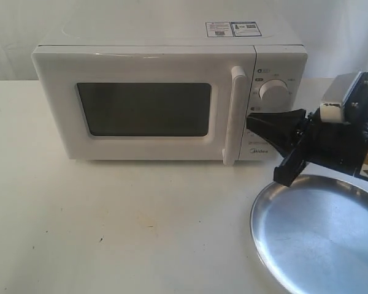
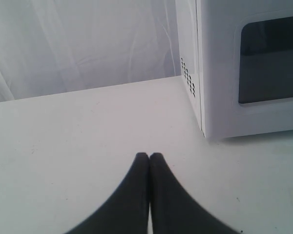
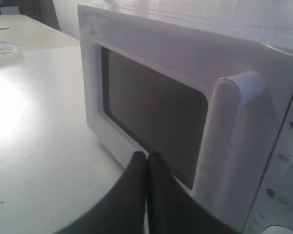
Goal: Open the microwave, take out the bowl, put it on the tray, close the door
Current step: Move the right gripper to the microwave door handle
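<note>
The white microwave (image 1: 165, 98) stands at the back of the table with its door (image 1: 144, 110) closed; through the dark window nothing shows, so the bowl is hidden. My right gripper (image 1: 253, 120) is shut and empty, its tip just right of the vertical bar handle (image 1: 237, 113), in front of the control panel. In the right wrist view the joined fingertips (image 3: 146, 156) point at the door's lower edge beside the handle (image 3: 234, 141). The silver tray (image 1: 319, 236) lies empty at the front right. My left gripper (image 2: 149, 156) is shut over bare table, short of the microwave's left corner (image 2: 202, 97).
The two dials (image 1: 273, 92) sit right of the handle; my right gripper covers the lower one. My right arm (image 1: 346, 131) hangs over the tray's far rim. A white curtain (image 2: 83, 44) backs the table. Vent holes (image 2: 188, 78) mark the microwave's left side.
</note>
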`<state>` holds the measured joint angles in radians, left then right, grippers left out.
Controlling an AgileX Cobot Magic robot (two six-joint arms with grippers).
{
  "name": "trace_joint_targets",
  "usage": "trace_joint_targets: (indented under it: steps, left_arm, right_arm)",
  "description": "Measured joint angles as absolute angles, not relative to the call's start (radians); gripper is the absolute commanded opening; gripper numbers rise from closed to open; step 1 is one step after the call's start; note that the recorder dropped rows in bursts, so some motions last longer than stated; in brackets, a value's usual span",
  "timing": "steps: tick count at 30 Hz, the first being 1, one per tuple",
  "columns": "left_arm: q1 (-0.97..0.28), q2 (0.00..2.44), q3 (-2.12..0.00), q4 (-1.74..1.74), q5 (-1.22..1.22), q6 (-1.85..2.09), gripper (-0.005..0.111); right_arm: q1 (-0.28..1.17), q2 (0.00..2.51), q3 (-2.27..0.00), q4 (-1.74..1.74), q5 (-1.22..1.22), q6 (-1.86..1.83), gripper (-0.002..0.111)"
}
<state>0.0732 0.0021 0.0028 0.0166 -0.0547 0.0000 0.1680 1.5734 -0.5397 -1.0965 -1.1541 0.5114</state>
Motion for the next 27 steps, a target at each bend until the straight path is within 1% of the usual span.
trace_joint_targets:
  steps: [5, 6, 7, 9, 11, 12, 15, 18, 21, 27]
  left_arm:
    - [0.073, 0.002, 0.003, 0.017, -0.055, 0.000, 0.000]
    - [0.073, 0.002, 0.003, 0.017, -0.055, 0.000, 0.000]
    - [0.073, 0.002, 0.003, 0.017, -0.055, 0.000, 0.000]
    - [0.073, 0.002, 0.003, 0.017, -0.055, 0.000, 0.000]
    - [0.073, 0.002, 0.003, 0.017, -0.055, 0.000, 0.000]
    - [0.073, 0.002, 0.003, 0.017, -0.055, 0.000, 0.000]
    - [0.073, 0.002, 0.003, 0.017, -0.055, 0.000, 0.000]
    - [0.073, 0.002, 0.003, 0.017, -0.055, 0.000, 0.000]
    - [0.073, 0.002, 0.003, 0.017, -0.055, 0.000, 0.000]
    - [0.073, 0.002, 0.003, 0.017, -0.055, 0.000, 0.000]
  right_arm:
    - [0.117, 1.660, -0.616, -1.038, -1.155, 0.505, 0.000]
    - [0.114, 1.664, -0.620, -1.024, -1.155, 0.505, 0.004]
    - [0.113, 1.666, -0.628, -1.013, -1.155, 0.505, 0.009]
    - [0.112, 1.666, -0.628, -1.015, -1.155, 0.507, 0.032]
    - [0.112, 1.668, -0.635, -1.029, -1.153, 0.505, 0.046]
    - [0.112, 1.668, -0.650, -1.043, -1.153, 0.519, 0.049]
    - [0.112, 1.668, -0.700, -1.133, -1.153, 0.602, 0.049]
    - [0.148, 1.681, -0.743, -1.187, -1.114, 0.640, 0.049]
    - [0.180, 1.709, -0.759, -1.206, -1.057, 0.642, 0.049]
    - [0.180, 1.750, -0.793, -1.210, -1.041, 0.642, 0.049]
